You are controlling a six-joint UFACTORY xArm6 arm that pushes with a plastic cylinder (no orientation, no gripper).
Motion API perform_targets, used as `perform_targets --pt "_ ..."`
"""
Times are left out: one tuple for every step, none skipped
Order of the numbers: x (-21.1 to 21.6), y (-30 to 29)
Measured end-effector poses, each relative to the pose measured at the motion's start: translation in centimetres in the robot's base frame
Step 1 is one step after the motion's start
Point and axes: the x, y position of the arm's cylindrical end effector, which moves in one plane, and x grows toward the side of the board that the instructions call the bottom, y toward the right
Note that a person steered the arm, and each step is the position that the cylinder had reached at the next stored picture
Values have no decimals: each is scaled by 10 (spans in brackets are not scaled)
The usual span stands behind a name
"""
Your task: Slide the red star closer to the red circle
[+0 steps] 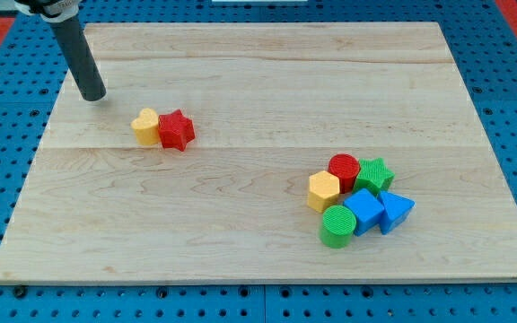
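Observation:
The red star (pixel 177 130) lies on the wooden board at the view's upper left, touching a yellow heart (pixel 146 126) on its left side. The red circle (pixel 344 169) sits in a cluster of blocks at the view's lower right, far from the star. My tip (pixel 92 95) rests on the board near the view's upper left edge, to the upper left of the yellow heart and apart from it.
Around the red circle are a green star (pixel 374 174), a yellow hexagon (pixel 323 191), a blue cube (pixel 363 211), a blue triangle (pixel 396 211) and a green cylinder (pixel 337 225). The board's left edge (pixel 27 170) runs close to my tip.

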Motion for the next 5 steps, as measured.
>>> perform_targets --pt "0 10" --pt "1 11" --pt "12 11" --pt "21 4" --pt "54 45"
